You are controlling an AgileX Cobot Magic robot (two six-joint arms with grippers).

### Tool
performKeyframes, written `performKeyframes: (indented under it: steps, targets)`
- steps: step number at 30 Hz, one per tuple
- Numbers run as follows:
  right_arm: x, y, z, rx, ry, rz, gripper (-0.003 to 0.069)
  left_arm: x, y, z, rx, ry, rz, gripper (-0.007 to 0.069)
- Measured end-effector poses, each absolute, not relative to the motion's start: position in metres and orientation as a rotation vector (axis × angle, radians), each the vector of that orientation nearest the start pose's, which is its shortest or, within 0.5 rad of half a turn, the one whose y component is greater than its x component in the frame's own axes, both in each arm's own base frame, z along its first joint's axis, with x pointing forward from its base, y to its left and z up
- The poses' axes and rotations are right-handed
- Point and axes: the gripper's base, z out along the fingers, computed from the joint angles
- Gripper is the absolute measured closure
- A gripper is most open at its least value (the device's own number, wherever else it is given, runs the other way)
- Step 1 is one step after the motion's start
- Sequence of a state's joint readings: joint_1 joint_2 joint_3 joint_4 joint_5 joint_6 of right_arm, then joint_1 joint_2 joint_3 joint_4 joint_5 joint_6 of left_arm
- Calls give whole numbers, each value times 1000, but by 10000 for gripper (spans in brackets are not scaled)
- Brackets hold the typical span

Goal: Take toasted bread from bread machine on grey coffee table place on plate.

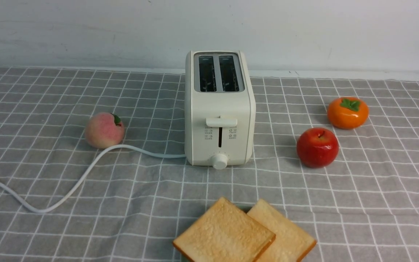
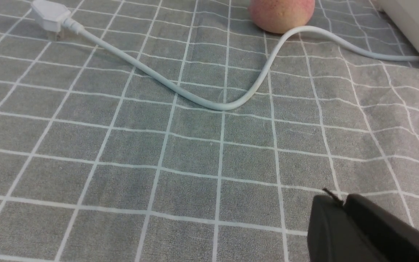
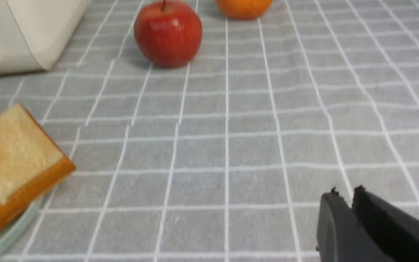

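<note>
Two slices of toasted bread [image 1: 224, 233] [image 1: 286, 233] lie overlapping on the mint-green plate [image 3: 9, 234] at the front centre; the plate is almost fully hidden under them. The cream-white bread machine [image 1: 218, 109] stands behind them on the grey coffee table [image 1: 376, 203], both slots empty. Neither arm shows in the front view. My left gripper [image 2: 340, 198] is shut and empty over bare cloth, near the cord. My right gripper [image 3: 344, 193] is shut and empty over bare cloth, to the right of the plate and one slice [image 3: 13, 156].
A peach [image 1: 104, 130] sits left of the bread machine, with the white cord [image 1: 86, 174] curving past it to a plug [image 2: 51, 14]. A red apple [image 1: 317, 147] and an orange persimmon [image 1: 347, 112] sit to the right. A white wall backs the table.
</note>
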State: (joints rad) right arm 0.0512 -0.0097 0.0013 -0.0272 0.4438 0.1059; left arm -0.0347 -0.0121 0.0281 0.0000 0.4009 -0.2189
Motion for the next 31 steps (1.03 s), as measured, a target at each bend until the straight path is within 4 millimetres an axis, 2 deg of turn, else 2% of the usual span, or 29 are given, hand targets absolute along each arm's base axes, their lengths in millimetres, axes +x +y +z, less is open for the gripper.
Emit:
performKeyframes:
  steps: [31]
  targets:
    - [52, 2, 174, 57, 1883, 104, 559, 52, -2, 169, -175, 1892, -172, 545]
